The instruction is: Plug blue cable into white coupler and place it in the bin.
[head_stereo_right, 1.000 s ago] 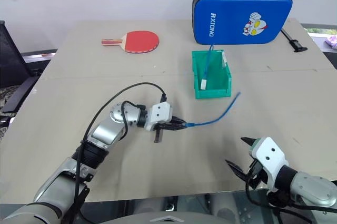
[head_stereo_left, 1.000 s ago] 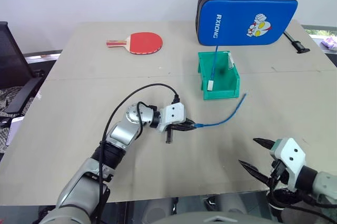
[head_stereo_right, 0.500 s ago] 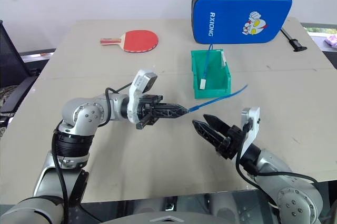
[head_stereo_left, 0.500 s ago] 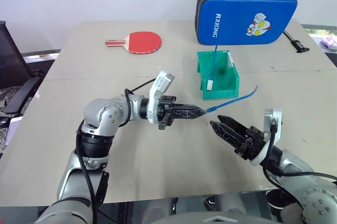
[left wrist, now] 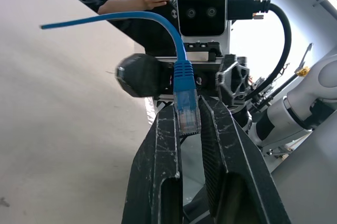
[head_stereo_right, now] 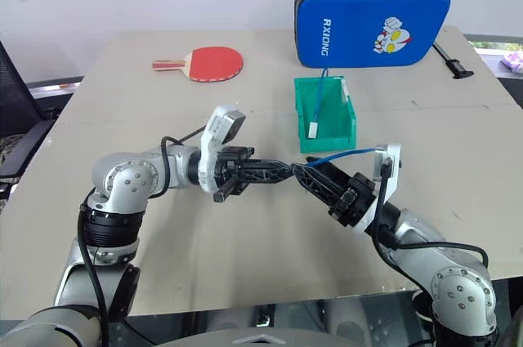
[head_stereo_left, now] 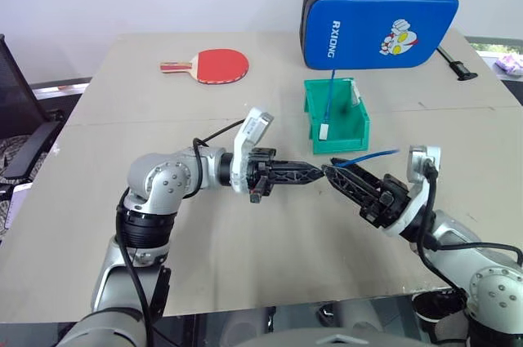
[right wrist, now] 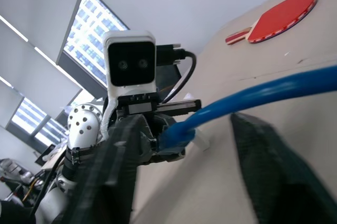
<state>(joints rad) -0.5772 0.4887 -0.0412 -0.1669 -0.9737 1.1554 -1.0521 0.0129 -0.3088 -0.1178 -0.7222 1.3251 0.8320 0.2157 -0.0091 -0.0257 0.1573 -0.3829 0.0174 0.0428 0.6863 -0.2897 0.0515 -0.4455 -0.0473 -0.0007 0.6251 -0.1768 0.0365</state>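
above the table [head_stereo_left: 98, 200], left pincer [head_stereo_left: 317, 173] gripping blue cable [head_stereo_left: 368, 155], right pincer [head_stereo_left: 333, 174] alongside

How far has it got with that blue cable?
Done: the left claw holds the blue cable by its plug, above the table. In hand: the right claw straddles the cord beside it. Left: plugging it into the white coupler, then into the bin.

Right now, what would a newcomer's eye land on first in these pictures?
Mid-table, the two black tools meet tip to tip: the left tool shut on the plug end of a blue cable, the right tool reaching around it. Behind them stands a green bin, and a big blue padded case at the table's far edge.
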